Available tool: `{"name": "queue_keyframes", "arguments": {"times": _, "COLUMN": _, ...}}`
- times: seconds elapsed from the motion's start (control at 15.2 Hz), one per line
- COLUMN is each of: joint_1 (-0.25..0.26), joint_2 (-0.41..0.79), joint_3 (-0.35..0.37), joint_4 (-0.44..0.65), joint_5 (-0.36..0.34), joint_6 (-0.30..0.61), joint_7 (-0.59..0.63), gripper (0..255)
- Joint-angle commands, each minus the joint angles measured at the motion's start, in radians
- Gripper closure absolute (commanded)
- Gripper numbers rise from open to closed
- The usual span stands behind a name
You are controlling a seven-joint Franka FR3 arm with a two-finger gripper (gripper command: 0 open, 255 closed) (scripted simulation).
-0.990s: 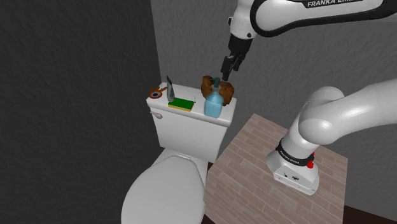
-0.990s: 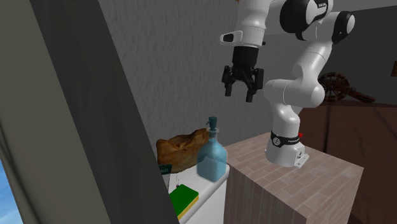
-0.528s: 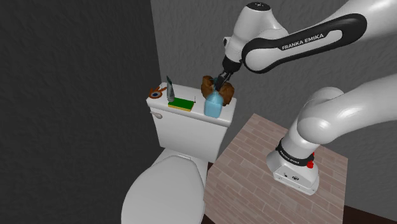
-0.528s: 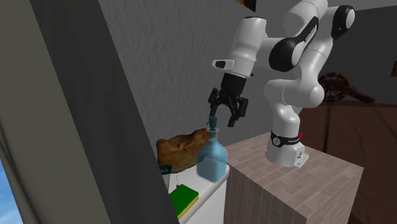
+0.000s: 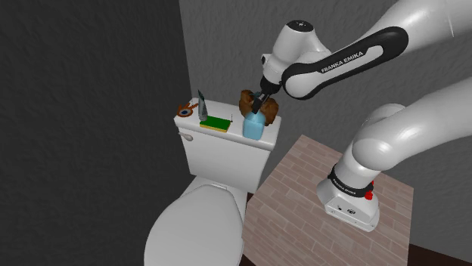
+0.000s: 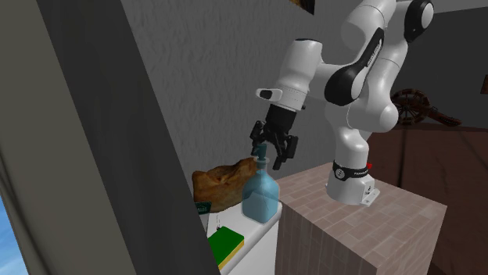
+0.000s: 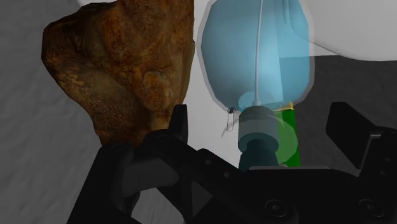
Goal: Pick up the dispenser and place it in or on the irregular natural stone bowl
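Observation:
The dispenser (image 5: 254, 125) is a clear blue bottle with a dark pump top, upright on the white toilet tank (image 5: 227, 150). Just behind it lies the brown, rough stone bowl (image 5: 245, 99). My black gripper (image 5: 259, 100) has come down over the pump and is open. In the wrist view the pump head (image 7: 257, 129) sits between the fingers (image 7: 180, 125) without touching them, the blue body (image 7: 257, 57) lies beyond, and the bowl (image 7: 127, 63) is beside it. In the second exterior view the gripper (image 6: 270, 153) hangs at the bottle (image 6: 260, 195) neck, with the bowl (image 6: 223, 184) alongside.
A green sponge (image 5: 218, 123), a small upright item (image 5: 202, 104) and a brown ring-shaped thing (image 5: 184, 110) also rest on the tank lid. The toilet's closed lid (image 5: 193, 227) is below. The brick-topped stand (image 5: 302, 189) is close beside the tank. A dark wall rises behind.
The gripper has descended from well above the tank to the dispenser's pump, staying open. The bottle and bowl have not moved.

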Motion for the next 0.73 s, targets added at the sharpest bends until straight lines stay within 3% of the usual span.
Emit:
{"name": "queue_keyframes", "arguments": {"times": 0.0, "joint_1": -0.005, "joint_2": 0.022, "joint_3": 0.002, "joint_4": -0.008, "joint_5": -0.005, "joint_6": 0.03, "joint_7": 0.003, "gripper": 0}}
{"name": "queue_keyframes", "arguments": {"times": 0.46, "joint_1": -0.005, "joint_2": 0.022, "joint_3": 0.002, "joint_4": -0.007, "joint_5": -0.005, "joint_6": 0.03, "joint_7": 0.003, "gripper": 0}}
{"name": "queue_keyframes", "arguments": {"times": 0.53, "joint_1": -0.005, "joint_2": 0.022, "joint_3": 0.002, "joint_4": -0.007, "joint_5": -0.005, "joint_6": 0.03, "joint_7": 0.003, "gripper": 255}}
{"name": "queue_keyframes", "arguments": {"times": 0.66, "joint_1": -0.005, "joint_2": 0.022, "joint_3": 0.002, "joint_4": -0.007, "joint_5": -0.005, "joint_6": 0.03, "joint_7": 0.003, "gripper": 255}}
